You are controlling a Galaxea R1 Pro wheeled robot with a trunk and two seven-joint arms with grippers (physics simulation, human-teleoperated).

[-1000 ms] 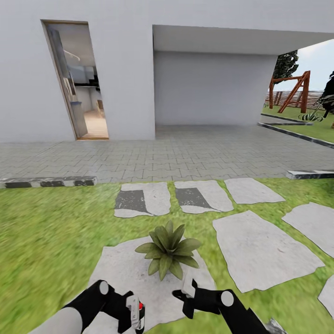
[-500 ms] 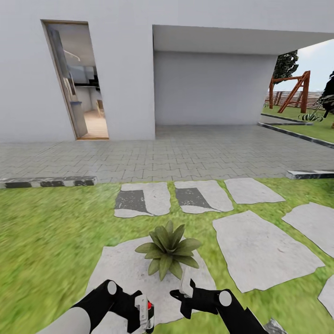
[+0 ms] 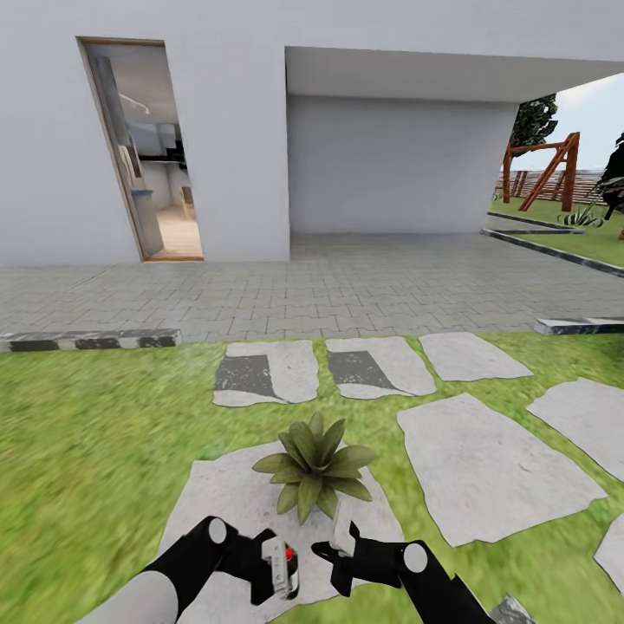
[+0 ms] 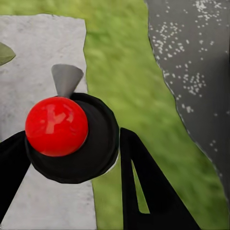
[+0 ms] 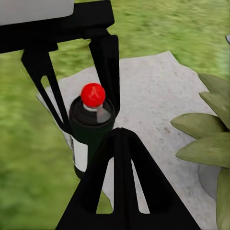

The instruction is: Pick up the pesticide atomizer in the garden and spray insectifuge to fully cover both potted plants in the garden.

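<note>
We are clamping the atomizer (image 3: pixel 282 568) upright in our left claw (image 3: pixel 276 572); the potted plant (image 3: pixel 314 465) is sitting on its stepping stone (image 3: pixel 234 503) at one o'clock, nearby. Our right claw (image 3: pixel 340 555), jaws shut, is hovering beside it.

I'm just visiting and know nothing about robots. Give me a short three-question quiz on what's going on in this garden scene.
1. True or false: the left tool is shut on the atomizer.
2. What colour is the atomizer's round top button? A) blue B) red C) yellow
3. The potted plant stands on what: grass or a stepping stone?

Key: 1 true, its fingers sit on both sides of the can. 2 B. 3 a stepping stone, just ahead of both tools; the right tool holds nothing.
</note>
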